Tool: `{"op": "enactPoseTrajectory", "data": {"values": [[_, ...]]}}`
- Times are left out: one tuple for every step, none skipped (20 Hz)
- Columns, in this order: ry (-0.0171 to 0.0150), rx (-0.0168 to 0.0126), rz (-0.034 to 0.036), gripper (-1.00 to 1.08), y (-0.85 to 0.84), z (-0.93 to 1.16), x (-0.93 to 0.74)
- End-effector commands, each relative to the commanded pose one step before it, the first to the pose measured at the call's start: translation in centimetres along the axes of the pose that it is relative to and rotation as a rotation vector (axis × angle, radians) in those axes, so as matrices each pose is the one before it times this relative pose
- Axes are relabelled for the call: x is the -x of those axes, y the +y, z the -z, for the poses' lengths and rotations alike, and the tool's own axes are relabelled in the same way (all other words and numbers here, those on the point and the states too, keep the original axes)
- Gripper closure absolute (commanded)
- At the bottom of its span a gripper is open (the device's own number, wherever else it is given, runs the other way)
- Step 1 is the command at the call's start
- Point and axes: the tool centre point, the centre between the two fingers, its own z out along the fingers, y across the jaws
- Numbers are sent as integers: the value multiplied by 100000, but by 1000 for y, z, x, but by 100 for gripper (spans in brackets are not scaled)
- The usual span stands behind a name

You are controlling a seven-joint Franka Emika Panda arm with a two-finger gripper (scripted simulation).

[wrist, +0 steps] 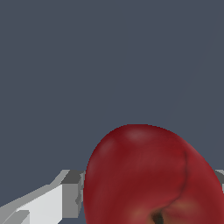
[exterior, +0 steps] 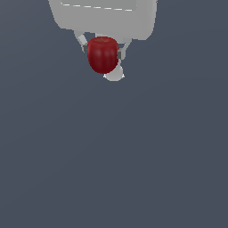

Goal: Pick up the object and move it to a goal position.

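Observation:
The dark red apple sits between the two fingers of my white gripper near the top of the exterior view. The jaws press on its two sides, so the gripper is shut on it. The grey pads touch the apple's sides. In the wrist view the apple fills the lower part of the picture, dimple showing, with one finger against its side. A pale rounded part shows just under the apple; I cannot tell what it is.
A plain dark grey-blue surface fills the rest of both views. The white hand body spans the top of the exterior view.

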Motion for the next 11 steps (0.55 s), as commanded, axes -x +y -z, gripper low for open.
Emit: {"op": "enactPoseTrajectory", "data": {"values": [[206, -78, -1, 108, -89, 893, -151], [0, 0, 0, 108, -30, 220, -51], [0, 0, 0, 108, -26, 193, -46], [0, 0, 0, 108, -23, 167, -40], [0, 0, 0, 108, -20, 142, -35], [0, 0, 0, 108, -17, 119, -29], [0, 0, 0, 108, -14, 96, -24], [0, 0, 0, 108, -11, 74, -19], [0, 0, 0, 108, -8, 52, -13], [0, 0, 0, 108, -5, 31, -8], [0, 0, 0, 108, -2, 10, -3]]}}
